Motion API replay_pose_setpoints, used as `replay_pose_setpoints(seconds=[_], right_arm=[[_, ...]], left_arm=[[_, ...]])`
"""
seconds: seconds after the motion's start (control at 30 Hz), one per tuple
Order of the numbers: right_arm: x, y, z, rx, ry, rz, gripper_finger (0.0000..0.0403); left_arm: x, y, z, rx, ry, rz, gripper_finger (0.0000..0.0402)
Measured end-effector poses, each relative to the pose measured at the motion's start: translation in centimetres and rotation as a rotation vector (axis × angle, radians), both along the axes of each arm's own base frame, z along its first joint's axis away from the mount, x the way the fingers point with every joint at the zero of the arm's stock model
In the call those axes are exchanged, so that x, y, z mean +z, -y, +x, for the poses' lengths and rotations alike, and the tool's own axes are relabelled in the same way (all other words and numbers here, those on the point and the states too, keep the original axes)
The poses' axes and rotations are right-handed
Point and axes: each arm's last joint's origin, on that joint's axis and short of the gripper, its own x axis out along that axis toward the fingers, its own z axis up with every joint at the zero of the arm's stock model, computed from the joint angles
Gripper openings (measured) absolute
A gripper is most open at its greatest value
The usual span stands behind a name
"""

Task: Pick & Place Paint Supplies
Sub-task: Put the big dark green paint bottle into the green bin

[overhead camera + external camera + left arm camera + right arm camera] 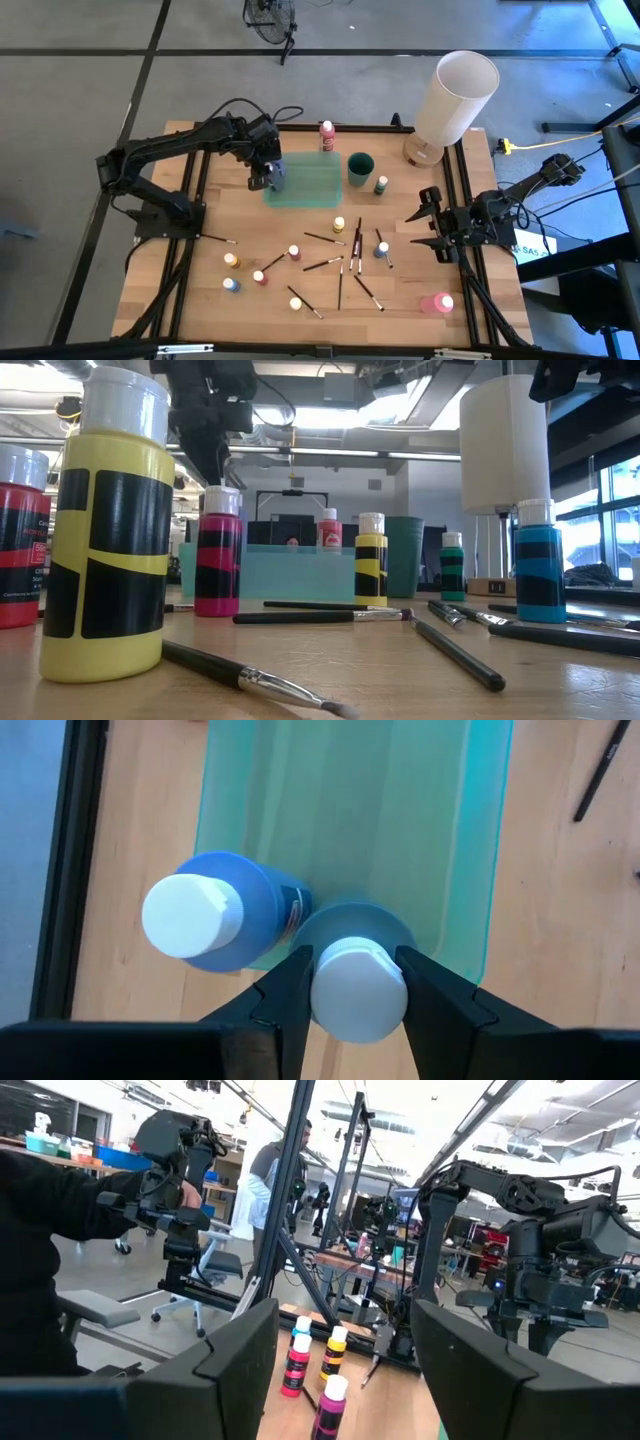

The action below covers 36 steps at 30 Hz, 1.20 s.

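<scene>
Two blue bottles (235, 915) | tray (440, 840); left hand (350, 995); labels unreadable

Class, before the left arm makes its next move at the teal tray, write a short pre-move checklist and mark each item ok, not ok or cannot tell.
1. Left gripper fingers either side of the white cap: ok.
2. Bottle held over the teal tray: ok.
3. Fingers fully released from the cap: cannot tell.
4. Neighbouring blue bottle clear of the fingers: ok.
5. Right gripper open, parked at the table's right side: ok.
</scene>
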Motion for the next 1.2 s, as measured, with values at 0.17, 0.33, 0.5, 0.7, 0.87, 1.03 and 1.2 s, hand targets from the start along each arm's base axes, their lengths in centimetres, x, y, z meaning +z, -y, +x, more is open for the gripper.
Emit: replay_pose_setpoints(seconds=[0.17,0.33,0.5,0.7,0.87,1.03,1.2], right_arm=[[-0.05,-0.01,0.01,0.000,-0.004,-0.002,0.0232],[-0.05,-0.01,0.01,0.002,-0.006,0.005,0.0232],[-0.05,0.00,0.01,0.002,-0.006,0.005,0.0232],[-0.04,-0.01,0.01,0.002,-0.006,0.005,0.0232],[-0.05,-0.01,0.01,0.002,-0.006,0.005,0.0232],[-0.05,-0.01,0.01,0.002,-0.006,0.004,0.0232],[-0.08,-0.01,0.01,0.002,-0.009,0.003,0.0232]], left_arm=[[0.00,-0.01,0.00,0.003,0.001,-0.002,0.0131],[0.01,0.00,0.00,0.008,0.002,-0.004,0.0131],[0.01,0.00,-0.01,0.042,0.007,-0.015,0.0132],[0.01,0.00,0.00,0.019,0.003,-0.005,0.0132],[0.02,-0.01,-0.01,-0.016,-0.002,0.008,0.0132],[0.05,-0.04,0.06,-0.007,0.007,0.010,0.0132],[0.07,-0.05,0.09,0.005,0.013,0.006,0.0132]])
